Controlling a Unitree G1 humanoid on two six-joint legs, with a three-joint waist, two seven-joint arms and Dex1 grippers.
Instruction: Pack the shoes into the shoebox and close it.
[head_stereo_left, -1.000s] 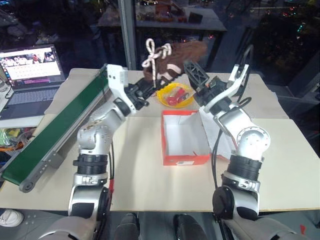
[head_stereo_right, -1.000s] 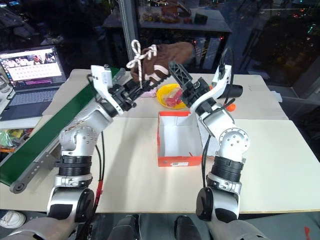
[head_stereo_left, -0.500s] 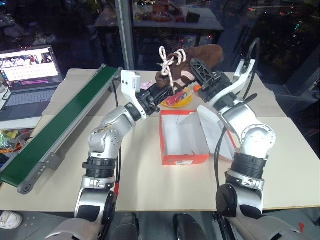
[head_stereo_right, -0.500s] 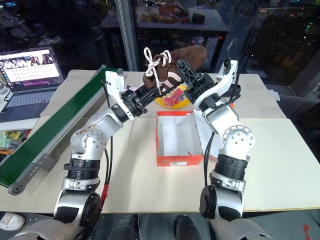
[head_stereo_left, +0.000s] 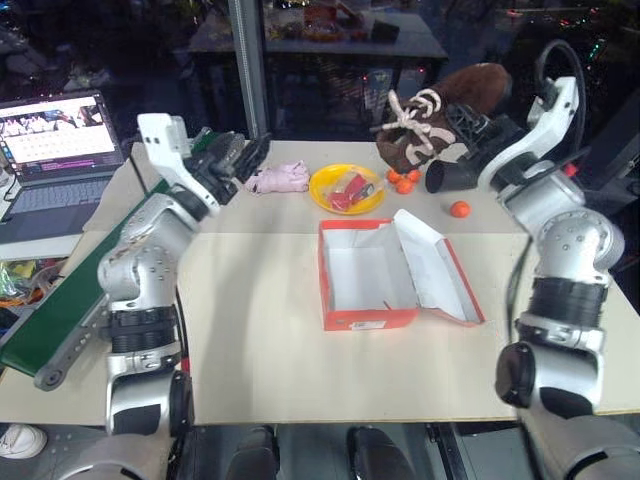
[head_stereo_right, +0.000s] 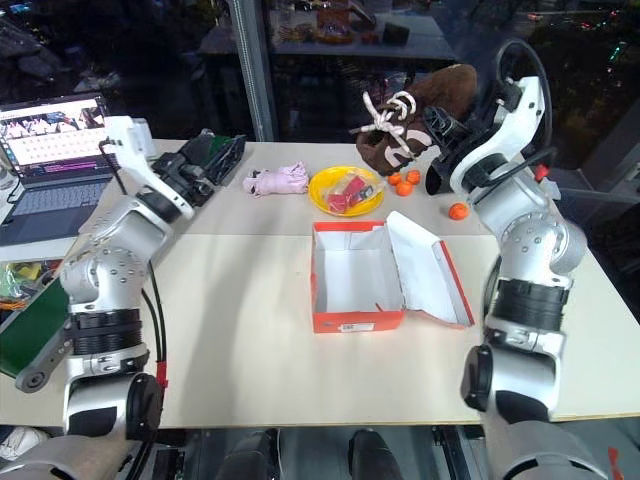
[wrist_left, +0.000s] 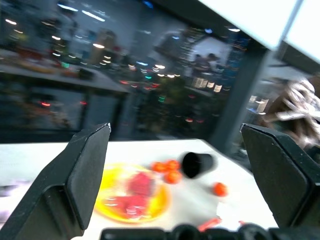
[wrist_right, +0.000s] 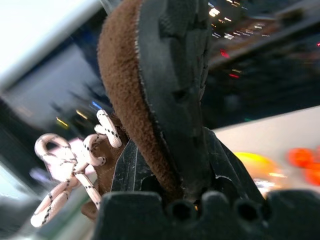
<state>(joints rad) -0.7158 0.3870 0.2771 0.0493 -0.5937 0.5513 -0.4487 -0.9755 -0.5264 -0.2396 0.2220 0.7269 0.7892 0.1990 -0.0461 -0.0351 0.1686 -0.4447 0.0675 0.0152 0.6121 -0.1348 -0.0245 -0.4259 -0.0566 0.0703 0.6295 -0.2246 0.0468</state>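
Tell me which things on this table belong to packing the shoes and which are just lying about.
For the job:
- brown shoe, held up by the right gripper
- shoebox, open
- left gripper, open

Lying about:
- yellow bowl
- pink cloth
- small orange balls
- black cup
- green conveyor
- laptop

The shoebox (head_stereo_left: 365, 275) lies open mid-frame, its inside bare, with clear air above it. Its lid (head_stereo_left: 437, 264) slopes along the right side. Behind crowd a yellow bowl (head_stereo_left: 347, 188), pink cloth (head_stereo_left: 279, 178), oranges (head_stereo_left: 403, 180) and a black cup (head_stereo_left: 450, 176). The lower tabletop (head_stereo_left: 270, 350) lies free.
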